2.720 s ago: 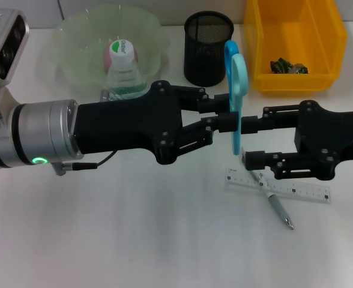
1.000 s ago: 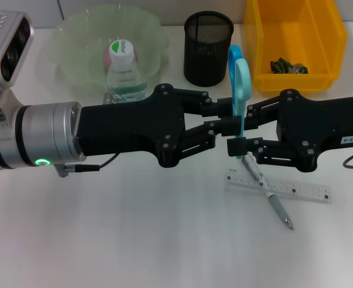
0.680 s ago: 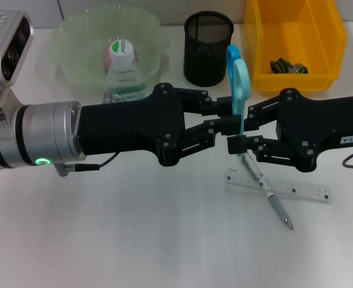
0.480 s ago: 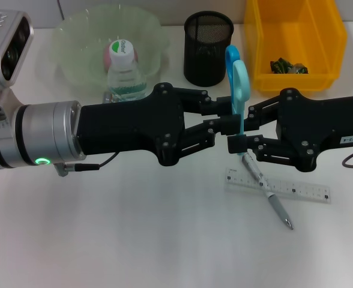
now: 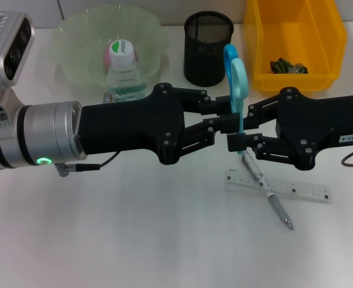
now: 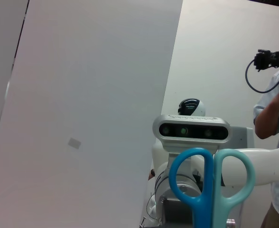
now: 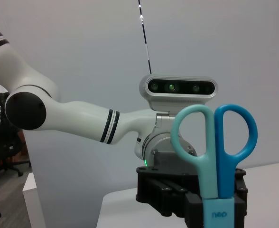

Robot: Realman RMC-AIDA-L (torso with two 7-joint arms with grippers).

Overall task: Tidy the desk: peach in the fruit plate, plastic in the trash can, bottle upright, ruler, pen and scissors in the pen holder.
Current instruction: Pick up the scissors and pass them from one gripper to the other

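Blue scissors [image 5: 236,84] stand upright above the table, handles up, held from both sides. My left gripper [image 5: 224,116] reaches in from the left and is shut on them. From the right, my right gripper [image 5: 241,128] is closed around their lower part. The handles show in both wrist views [image 6: 210,185] [image 7: 215,152]. A clear ruler [image 5: 296,189] lies on the table with the pen [image 5: 271,198] across it, just below the right gripper. The black mesh pen holder [image 5: 208,51] stands behind. The bottle [image 5: 125,75] stands upright before the peach [image 5: 107,57] in the green fruit plate [image 5: 74,42]. Crumpled plastic [image 5: 287,66] sits in the yellow trash can [image 5: 320,36].
The two black grippers meet mid-table, in front of the pen holder. The plate is at the back left, the yellow bin at the back right. White tabletop stretches along the front.
The right gripper came in from the right and closed around the scissors' lower part. Since then both arms hold still; the scissors' handles lean slightly further left.
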